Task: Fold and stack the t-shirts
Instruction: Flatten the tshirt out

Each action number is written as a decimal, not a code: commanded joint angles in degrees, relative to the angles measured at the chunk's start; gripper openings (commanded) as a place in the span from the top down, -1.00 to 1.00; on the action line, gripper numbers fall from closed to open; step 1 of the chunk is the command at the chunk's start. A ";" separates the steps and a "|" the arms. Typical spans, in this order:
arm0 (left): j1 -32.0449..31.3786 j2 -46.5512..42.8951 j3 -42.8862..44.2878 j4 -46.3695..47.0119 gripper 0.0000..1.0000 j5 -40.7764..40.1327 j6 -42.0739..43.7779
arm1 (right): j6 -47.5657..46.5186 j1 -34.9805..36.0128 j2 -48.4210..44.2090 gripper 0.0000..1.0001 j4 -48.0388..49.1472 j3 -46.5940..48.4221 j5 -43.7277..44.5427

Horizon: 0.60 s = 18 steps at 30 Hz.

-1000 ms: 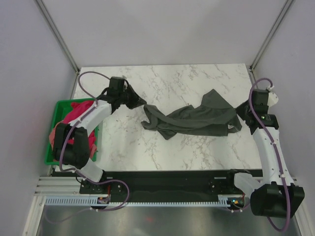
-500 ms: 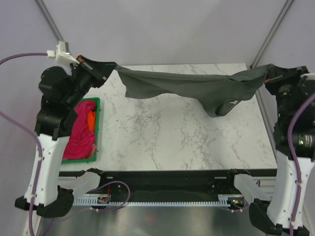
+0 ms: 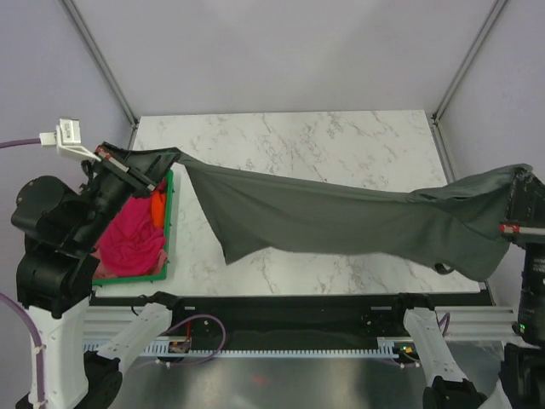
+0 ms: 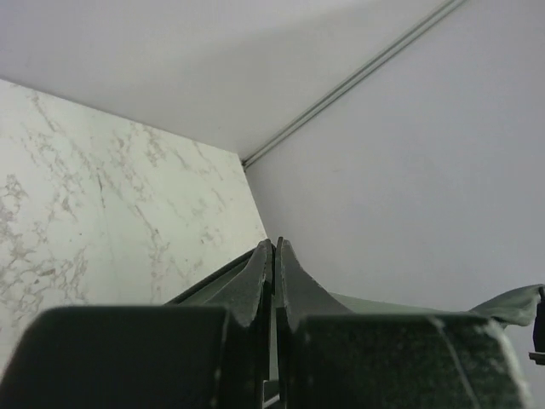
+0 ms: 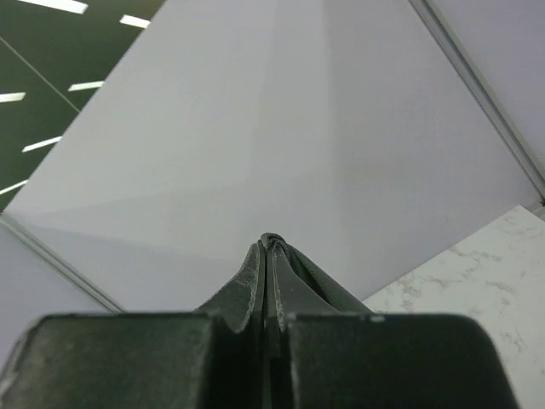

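The dark charcoal grey t-shirt (image 3: 341, 221) hangs stretched in the air across the table, held at both ends. My left gripper (image 3: 140, 166) is shut on its left end, raised high at the left above the bin; the cloth shows past the fingertips in the left wrist view (image 4: 358, 302). My right gripper (image 3: 518, 183) is shut on its right end, raised high at the right edge; a fold of the grey cloth (image 5: 328, 290) shows at the fingertips in the right wrist view. The magenta-pink t-shirt (image 3: 132, 239) lies bunched in the bin. The salmon-pink one is not told apart.
A green plastic bin (image 3: 167, 256) stands at the table's left edge with the pink cloth and an orange bit (image 3: 158, 207) in it. The white marble table (image 3: 298, 141) lies below the hanging shirt. Grey walls enclose the sides.
Both arms have lifted the grey shirt off the table and pulled it taut, then swung it toward the near edge. The shirt now hangs spread between the raised grippers.
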 commanded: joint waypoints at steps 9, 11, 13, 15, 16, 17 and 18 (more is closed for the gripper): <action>0.71 18.90 1.80 -0.55 0.95 -10.88 8.17 | -3.48 -0.11 16.43 1.00 21.81 -20.66 -4.29; 3.07 23.63 4.60 1.30 0.95 -6.78 7.30 | -5.33 -0.11 21.25 1.00 24.72 -19.87 -4.82; 3.88 26.98 8.72 3.42 0.95 -4.82 6.41 | -6.73 -0.11 24.52 1.00 28.51 -17.95 -5.43; 3.97 31.11 11.89 4.03 0.95 -5.25 6.59 | -7.53 -0.11 29.18 1.00 29.66 -15.66 -5.44; 4.06 32.17 14.52 4.12 0.96 -5.69 6.94 | -7.79 -0.11 30.58 1.00 29.75 -13.04 -5.61; 4.32 33.23 15.50 4.21 0.95 -6.65 7.03 | -8.32 -0.20 33.03 1.00 29.92 -11.97 -6.39; 4.41 34.54 16.30 4.21 0.95 -6.92 7.03 | -8.67 -0.11 33.84 1.00 30.45 -11.09 -6.84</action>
